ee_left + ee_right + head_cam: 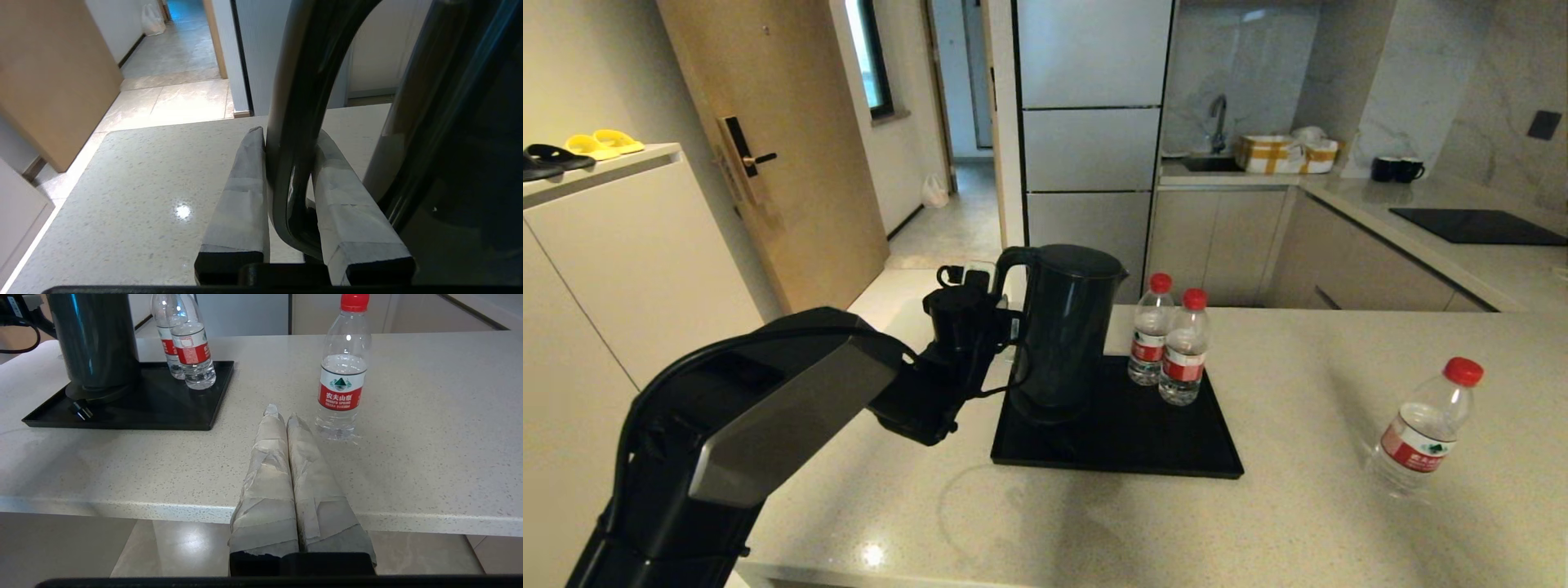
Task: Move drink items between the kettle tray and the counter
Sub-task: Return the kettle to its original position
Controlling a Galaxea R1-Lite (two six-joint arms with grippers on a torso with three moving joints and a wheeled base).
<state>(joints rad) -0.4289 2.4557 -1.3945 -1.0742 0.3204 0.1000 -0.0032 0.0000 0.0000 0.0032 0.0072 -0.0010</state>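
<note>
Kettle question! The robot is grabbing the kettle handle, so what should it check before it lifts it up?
1. Left hand shut on the kettle handle, one finger on each side: ok.
2. Kettle upright on the tray: ok.
3. Lid closed: ok, as far as the head view shows.
4. Two water bottles on the tray stand apart from the kettle: ok.
5. Third bottle upright on the counter, far from the kettle: ok.
6. Water inside the kettle: cannot tell.

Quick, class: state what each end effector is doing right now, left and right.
Left end effector: closed on the kettle handle, at the tray's left side.
Right end effector: closed, empty, at the counter edge beside the lone bottle.
</note>
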